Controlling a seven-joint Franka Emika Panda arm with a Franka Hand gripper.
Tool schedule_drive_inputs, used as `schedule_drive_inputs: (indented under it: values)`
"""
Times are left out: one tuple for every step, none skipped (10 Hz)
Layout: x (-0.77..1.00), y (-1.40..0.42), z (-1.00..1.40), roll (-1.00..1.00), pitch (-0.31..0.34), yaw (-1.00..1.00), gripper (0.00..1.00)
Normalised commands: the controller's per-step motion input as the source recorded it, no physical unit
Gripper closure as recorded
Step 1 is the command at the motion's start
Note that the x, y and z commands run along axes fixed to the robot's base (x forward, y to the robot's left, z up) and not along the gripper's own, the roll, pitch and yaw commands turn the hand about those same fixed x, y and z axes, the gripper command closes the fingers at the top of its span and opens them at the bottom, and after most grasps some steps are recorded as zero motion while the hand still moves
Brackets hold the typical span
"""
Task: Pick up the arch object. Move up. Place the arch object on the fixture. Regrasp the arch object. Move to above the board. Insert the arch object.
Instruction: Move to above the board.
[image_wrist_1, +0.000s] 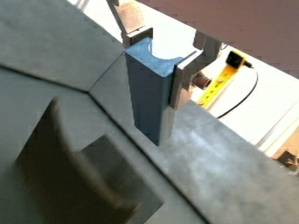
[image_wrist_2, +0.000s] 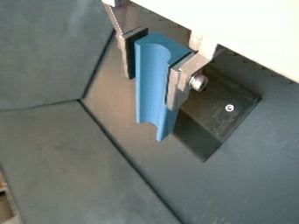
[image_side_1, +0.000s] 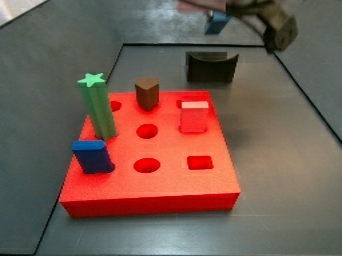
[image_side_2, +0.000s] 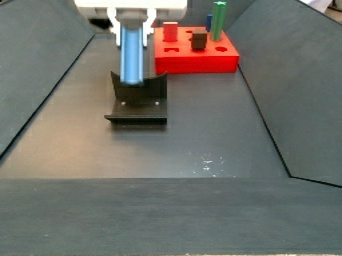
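Observation:
My gripper (image_side_2: 128, 18) is shut on the arch object (image_side_2: 132, 55), a slate-blue elongated block held upright by its upper end. Both wrist views show it between the silver fingers, with the curved cut-out at the top (image_wrist_1: 146, 92) (image_wrist_2: 156, 83). Its lower end hangs well clear of the dark fixture (image_side_2: 138, 102). The fixture's plate shows beside the block in a wrist view (image_wrist_2: 222, 114). The red board (image_side_2: 198, 55) lies behind the fixture. In a side view the gripper (image_side_1: 243, 16) is blurred above the fixture (image_side_1: 210, 67), and the board (image_side_1: 154, 165) is in front.
On the board stand a green star peg (image_side_1: 98, 105), a brown peg (image_side_1: 146, 94), a red peg (image_side_1: 194, 115) and a blue cuboid (image_side_1: 91, 157). Sloped dark walls (image_side_2: 54, 90) bound the floor on both sides.

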Motion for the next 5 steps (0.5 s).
schedule_drive_inputs:
  values:
    - [-0.06,0.05,1.00,-0.10,0.050,-0.18,1.00]
    - [-0.07,0.04,1.00,-0.09,0.104,-0.11,1.00]
    - [-0.07,0.04,1.00,-0.09,0.124,-0.09,1.00]
    - [-0.06,0.03,1.00,-0.07,0.152,-0.04,1.00]
    - [-0.06,0.03,1.00,-0.06,0.163,-0.02,1.00]
